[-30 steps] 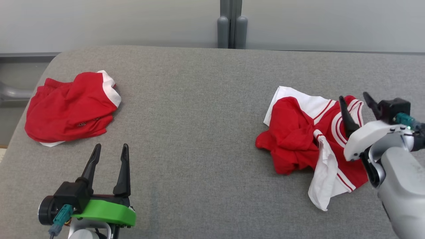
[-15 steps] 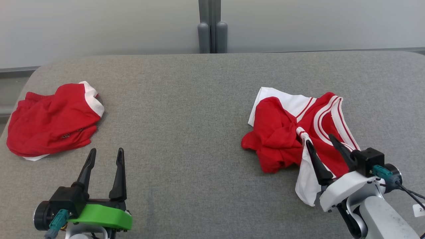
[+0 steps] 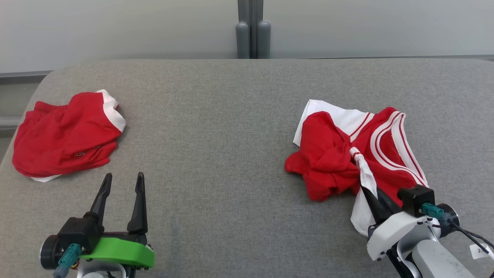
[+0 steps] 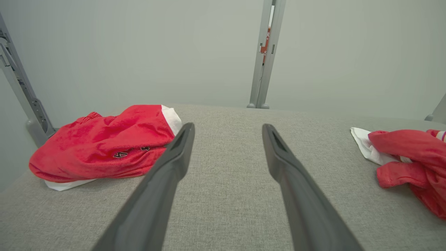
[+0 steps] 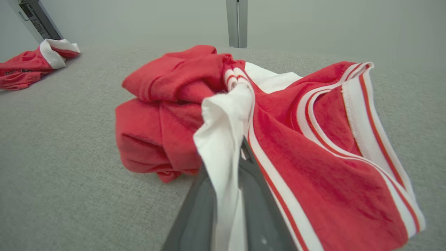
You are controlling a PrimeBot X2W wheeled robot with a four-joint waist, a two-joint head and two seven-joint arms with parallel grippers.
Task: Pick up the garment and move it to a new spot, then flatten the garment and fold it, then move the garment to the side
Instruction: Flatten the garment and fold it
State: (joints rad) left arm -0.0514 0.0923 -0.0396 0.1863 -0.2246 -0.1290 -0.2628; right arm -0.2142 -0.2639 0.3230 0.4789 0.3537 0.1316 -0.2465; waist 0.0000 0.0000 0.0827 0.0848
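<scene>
1. Right wrist view, starting at right gripper (image 5: 240, 153): nearly shut, dark fingers (image 5: 195, 216) pinched on the white flap (image 5: 223, 139) of the garment (image 5: 306, 139), cloth caught between them.
2. Outward from that grip, head view: bulk of the garment at 11 to 12 o'clock, touching the fingertips. White flap along the 12–6 line, straight down the fingers. Crumpled red lump (image 3: 328, 166) at 10 o'clock, striped neckline (image 3: 386, 146) at 1 o'clock.
3. Lies on the right half of the grey table (image 3: 231, 135). Likely next: rearrange it about where it lies, then let go of the flap.
4. Left gripper (image 3: 123, 175) well apart at 9 o'clock, wide open, holding nothing; right arm plainly the nearer.
5. Farther out, at 10 o'clock: second red garment (image 3: 65, 135), near the table's left edge.
6. Writing: small dark emblem (image 3: 79, 153) on the second red garment, unreadable. White tag (image 3: 480, 251) near the right wrist, begins with "2", rest illegible. Orange sticker (image 4: 266, 40) on the post (image 4: 259, 69), too small to read.
</scene>
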